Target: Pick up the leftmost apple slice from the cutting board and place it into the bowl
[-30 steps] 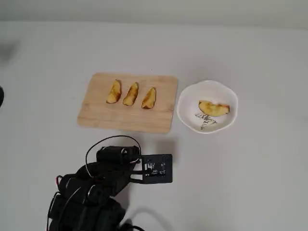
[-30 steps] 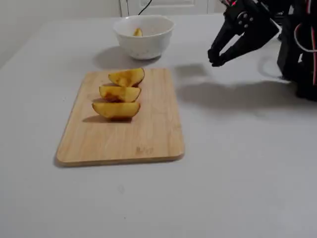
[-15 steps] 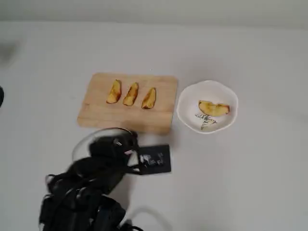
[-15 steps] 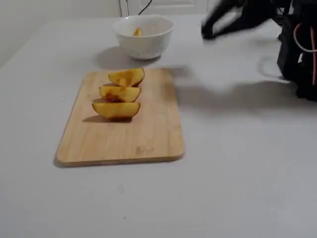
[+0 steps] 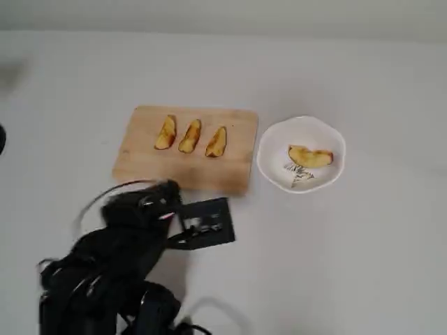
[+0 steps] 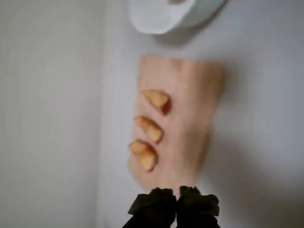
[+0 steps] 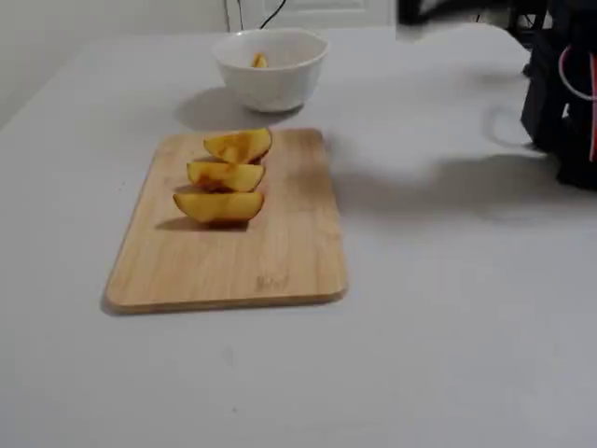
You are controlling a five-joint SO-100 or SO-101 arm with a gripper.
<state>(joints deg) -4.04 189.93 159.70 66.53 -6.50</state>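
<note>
Gripper clenched, empty, just short of cutting board; apple slice already in bowl; apparently done, retreat next

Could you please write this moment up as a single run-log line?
apple slice: in bowl | cutting board: three slices left | gripper: shut, empty, off the board

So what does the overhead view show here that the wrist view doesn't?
Only the overhead view shows the whole inside of the bowl, where an apple slice lies above a grey mark, plus the arm's dark body. Only the wrist view shows the gripper fingertips close up, pressed together beyond the board's end. Both show the cutting board carrying three slimmer slices in a row.
</note>
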